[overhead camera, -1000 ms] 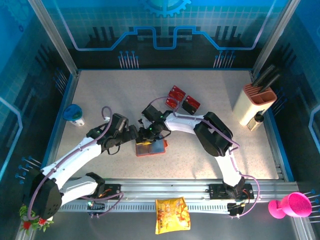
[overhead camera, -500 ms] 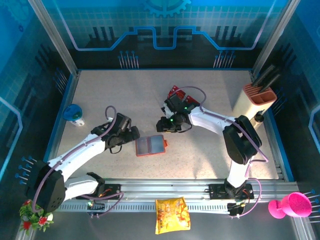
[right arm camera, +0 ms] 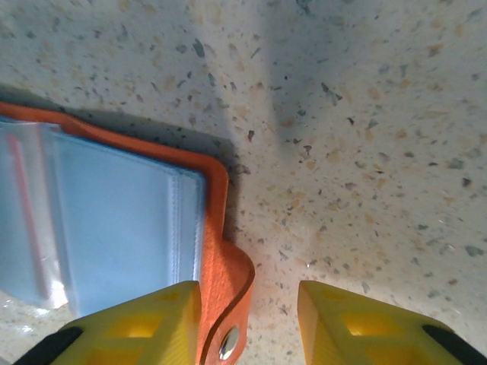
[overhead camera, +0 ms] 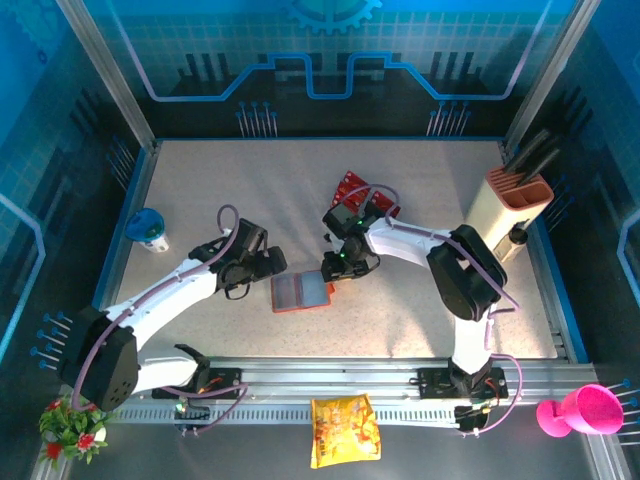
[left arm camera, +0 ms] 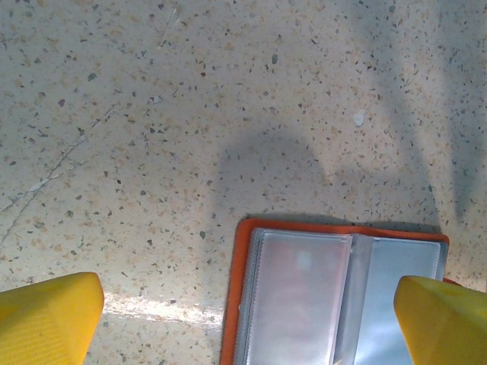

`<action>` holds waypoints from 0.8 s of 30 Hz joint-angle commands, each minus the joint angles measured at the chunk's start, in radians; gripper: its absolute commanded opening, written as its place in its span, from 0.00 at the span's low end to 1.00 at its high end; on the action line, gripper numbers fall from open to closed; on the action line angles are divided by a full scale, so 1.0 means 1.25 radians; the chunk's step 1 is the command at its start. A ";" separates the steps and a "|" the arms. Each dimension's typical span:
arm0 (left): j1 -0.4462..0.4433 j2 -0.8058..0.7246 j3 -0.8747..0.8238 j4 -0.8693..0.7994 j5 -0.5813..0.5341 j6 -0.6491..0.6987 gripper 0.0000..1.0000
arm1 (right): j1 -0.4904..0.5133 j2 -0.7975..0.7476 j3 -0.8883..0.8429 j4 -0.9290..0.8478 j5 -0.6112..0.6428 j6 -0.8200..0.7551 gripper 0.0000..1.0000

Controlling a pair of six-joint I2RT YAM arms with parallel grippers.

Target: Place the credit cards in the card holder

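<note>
Fig.: worktop (left arm camera: 228,91) speckled stone-look, smooth, semi-matt. Card holder (right arm camera: 219,199) orange leather-look, smooth, w/ clear glossy plastic sleeves (left arm camera: 297,296), shiny metal snap (right arm camera: 227,346). Right tool (right arm camera: 249,319) fingers (right arm camera: 358,319): yellow matt plastic.

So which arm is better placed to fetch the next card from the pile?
Right, probably. The right hand is open at the card holder's snap-tab corner, with the credit cards just beyond it. The left hand, also open, sits on the holder's other side, farther from them.

One card holder (overhead camera: 295,293), at least two credit cards (overhead camera: 348,183), one snack bag (overhead camera: 343,432), one pink cup (overhead camera: 590,410).
</note>
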 commanded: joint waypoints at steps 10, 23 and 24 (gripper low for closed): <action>0.002 0.038 0.029 0.032 0.040 0.024 0.99 | -0.050 -0.044 -0.047 -0.012 0.034 0.003 0.00; -0.013 0.126 0.079 0.072 0.078 0.034 0.99 | -0.164 -0.186 -0.168 -0.007 0.041 -0.015 0.28; -0.015 0.130 0.083 0.072 0.078 0.034 0.99 | -0.173 -0.202 -0.162 -0.013 0.038 -0.021 0.31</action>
